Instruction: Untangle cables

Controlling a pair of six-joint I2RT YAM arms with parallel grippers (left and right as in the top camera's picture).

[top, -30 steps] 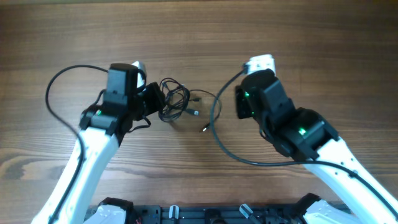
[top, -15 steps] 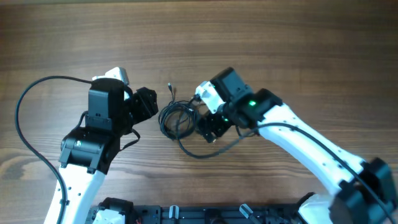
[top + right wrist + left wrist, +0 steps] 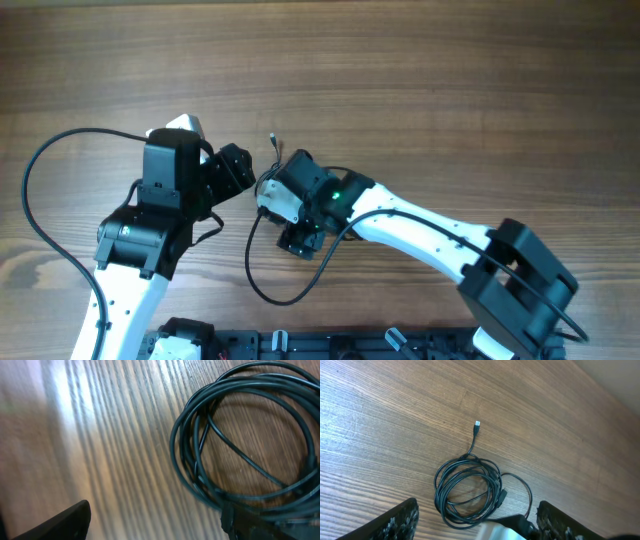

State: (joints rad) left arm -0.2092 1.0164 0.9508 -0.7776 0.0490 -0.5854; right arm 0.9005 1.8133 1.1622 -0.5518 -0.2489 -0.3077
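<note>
Cables: one black coil [image 3: 439,494] lies flat on the table [image 3: 400,70] between the two arms, with a plug end [image 3: 477,424] trailing away from it.
Left gripper [image 3: 477,521]: jaws wide apart, empty, held high to the left of the coil.
Right gripper [image 3: 152,520]: jaws apart, low over the coil, one finger [image 3: 255,522] at its edge.
</note>
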